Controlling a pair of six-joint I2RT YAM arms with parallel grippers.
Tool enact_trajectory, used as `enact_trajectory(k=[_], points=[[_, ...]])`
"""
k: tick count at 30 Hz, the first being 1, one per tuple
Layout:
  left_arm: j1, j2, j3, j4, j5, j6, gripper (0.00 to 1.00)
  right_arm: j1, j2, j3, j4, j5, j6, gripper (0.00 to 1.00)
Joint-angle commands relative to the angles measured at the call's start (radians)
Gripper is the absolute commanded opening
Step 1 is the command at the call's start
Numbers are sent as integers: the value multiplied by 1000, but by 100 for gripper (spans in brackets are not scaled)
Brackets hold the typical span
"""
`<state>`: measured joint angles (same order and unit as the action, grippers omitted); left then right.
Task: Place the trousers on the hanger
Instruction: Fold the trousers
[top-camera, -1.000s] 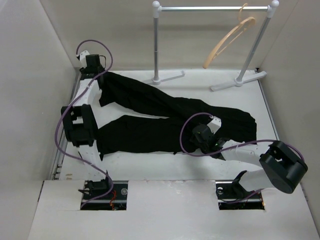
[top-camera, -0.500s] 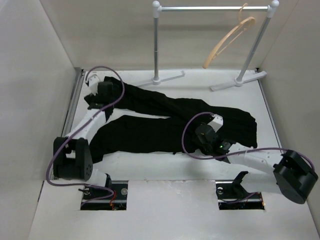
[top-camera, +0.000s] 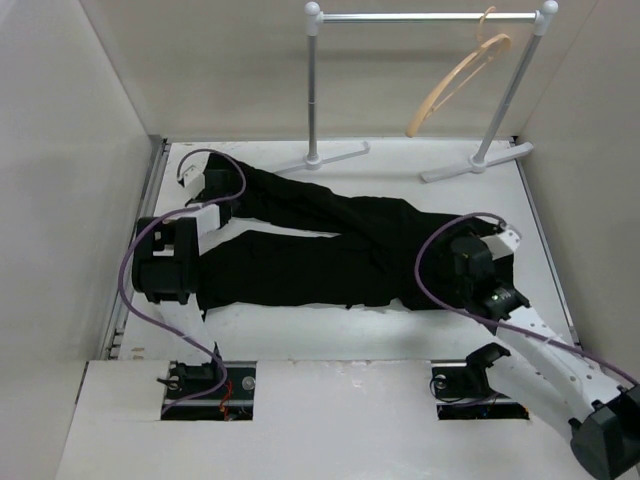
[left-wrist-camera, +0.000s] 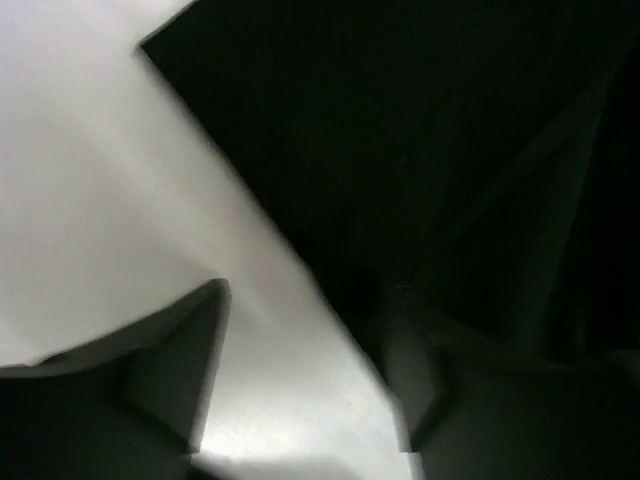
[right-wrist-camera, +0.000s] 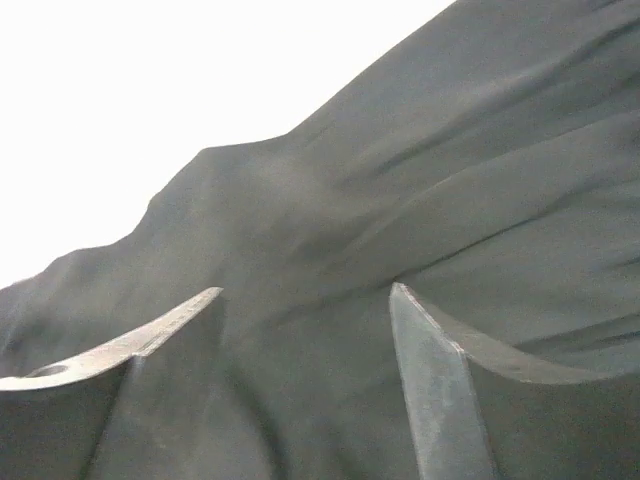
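Right claw open, empty, over trousers waist; left claw open at far-left leg edge. Press down, pinch fabric firmly before lifting.

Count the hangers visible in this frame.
1: the hanger hangs tilted from the right end of the white rail, behind the trousers. None appears hidden.

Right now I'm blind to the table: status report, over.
Both open: left gripper at edge of trousers, right gripper above the cloth. Trousers flat on table, ungrasped. Bare hanger on rail.
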<state>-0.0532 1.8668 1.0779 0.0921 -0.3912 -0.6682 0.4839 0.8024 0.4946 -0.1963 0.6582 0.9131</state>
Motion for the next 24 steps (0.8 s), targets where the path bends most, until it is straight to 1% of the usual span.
enact_trajectory(k=[1, 2, 3, 4, 6, 9, 11, 12, 13, 14, 15, 16, 17, 18, 20, 22, 24], points=[[32, 57, 88, 18, 28, -85, 40, -156, 4, -1, -48, 18, -34, 76], [45, 66, 94, 18, 28, -106, 29, -203, 15, 5, -48, -3, -43, 77], [58, 68, 94, 18, 28, -128, 21, -243, 21, 7, -42, -14, -52, 78], [74, 63, 90, 18, 23, -143, 16, -279, 30, 6, -31, -20, -52, 78], [106, 37, 67, 17, -10, -171, 8, -339, 52, 4, -17, -35, -66, 79], [158, -59, -33, 14, -113, -229, 4, -431, 84, 7, 9, -35, -94, 82], [181, -157, -122, 26, -165, -246, 6, -503, 128, 34, 44, -37, -115, 84], [183, -203, -162, 40, -188, -246, 11, -535, 168, 57, 69, -43, -128, 84], [181, -240, -192, 61, -198, -239, 20, -557, 217, 87, 87, -61, -140, 85], [180, -277, -223, 78, -202, -232, 36, -575, 275, 114, 106, -78, -141, 85], [172, -311, -246, 89, -199, -229, 58, -586, 344, 151, 127, -103, -149, 86], [155, -346, -266, 89, -190, -226, 74, -586, 422, 195, 142, -148, -161, 86], [131, -385, -291, 100, -183, -225, 84, -590, 489, 235, 150, -187, -190, 85], [102, -420, -309, 103, -181, -220, 90, -589, 536, 261, 158, -207, -203, 86], [27, -501, -351, 110, -181, -177, 95, -588, 595, 286, 205, -262, -204, 84], [-62, -585, -398, 127, -189, -119, 96, -594, 610, 283, 268, -307, -240, 84], [-150, -659, -441, 124, -179, -84, 95, -613, 644, 288, 320, -324, -255, 88]])
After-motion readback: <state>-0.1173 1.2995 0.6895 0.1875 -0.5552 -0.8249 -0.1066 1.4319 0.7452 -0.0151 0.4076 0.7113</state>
